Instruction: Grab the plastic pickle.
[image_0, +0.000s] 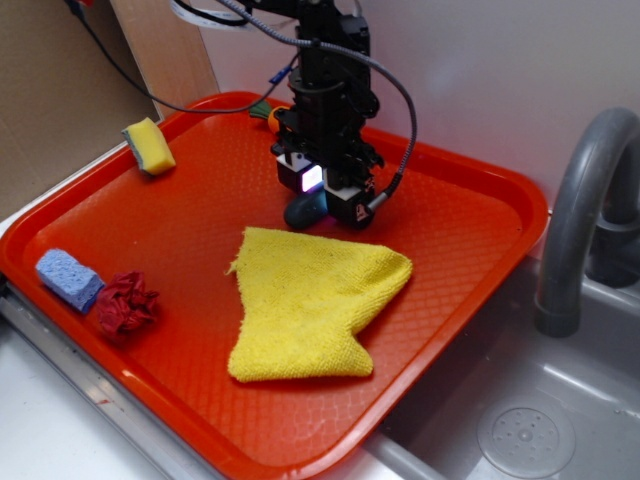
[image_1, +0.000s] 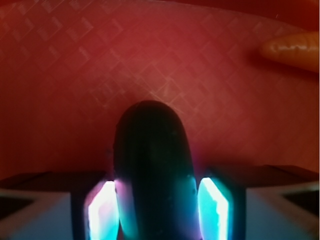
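The plastic pickle (image_0: 304, 209), a dark capsule shape, lies on the red tray (image_0: 190, 210) just behind the yellow cloth. My gripper (image_0: 318, 200) stands straight down over it. In the wrist view the pickle (image_1: 152, 160) fills the gap between the two glowing pads (image_1: 102, 212), and both pads press against its sides. My gripper (image_1: 156, 212) is shut on it, with its rounded end sticking out ahead over the tray (image_1: 65, 80).
An orange carrot (image_0: 272, 117) (image_1: 295, 49) lies behind the gripper near the tray's far rim. A yellow cloth (image_0: 315, 300) is spread mid-tray. A yellow sponge (image_0: 148, 146), blue sponge (image_0: 68, 278) and crumpled red cloth (image_0: 125, 302) sit left. A grey faucet (image_0: 580, 220) and sink (image_0: 520, 430) are right.
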